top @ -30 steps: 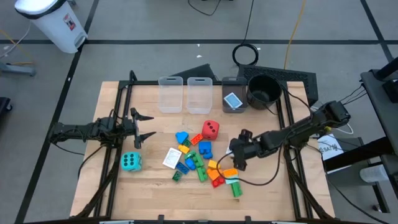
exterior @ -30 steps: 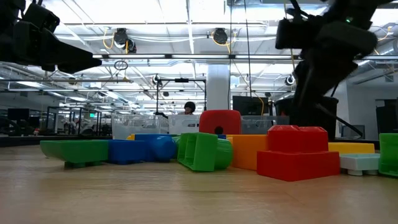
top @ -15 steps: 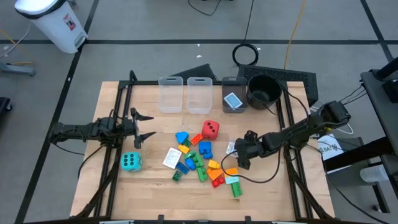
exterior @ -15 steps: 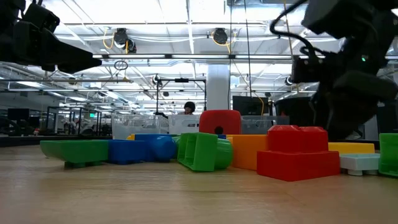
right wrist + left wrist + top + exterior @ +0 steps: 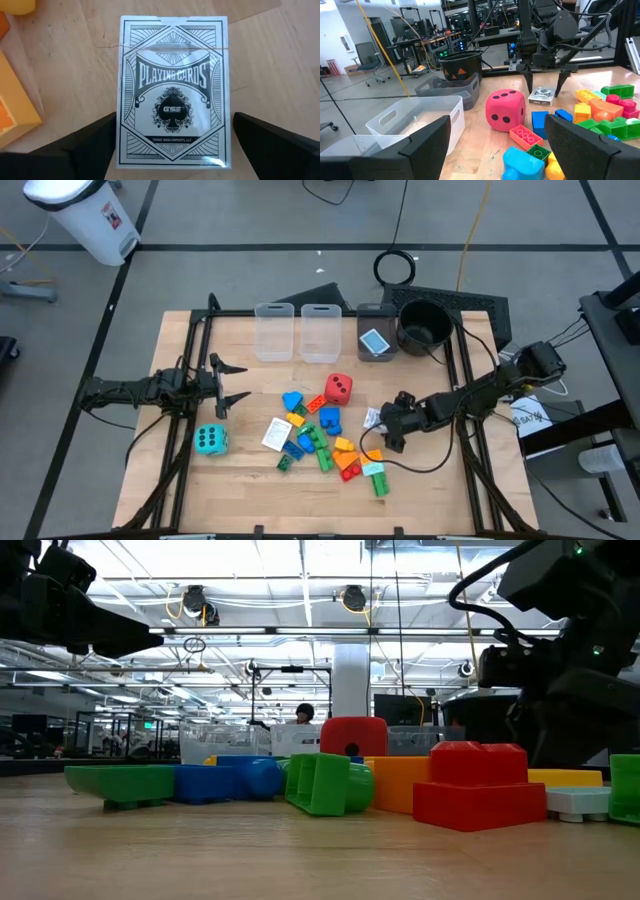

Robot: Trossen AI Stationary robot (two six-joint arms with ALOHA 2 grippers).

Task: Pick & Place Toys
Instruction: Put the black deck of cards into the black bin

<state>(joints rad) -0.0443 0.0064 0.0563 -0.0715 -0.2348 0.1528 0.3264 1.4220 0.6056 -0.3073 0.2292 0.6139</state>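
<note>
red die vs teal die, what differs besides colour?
The red die sits near the middle of the table at the brick pile's far edge; the teal die sits alone, close to the left gripper. Red's top shows three dots, teal's six. Both are black-dotted cubes resting flat on the table, ungripped.

You have two clear bins [image 5: 295, 332] at the wooden tabletop's [image 5: 240, 480] far edge, a darker bin [image 5: 372, 340] beside them, a round black pot [image 5: 425, 325], a white trash can [image 5: 85, 215] on the floor.
</note>
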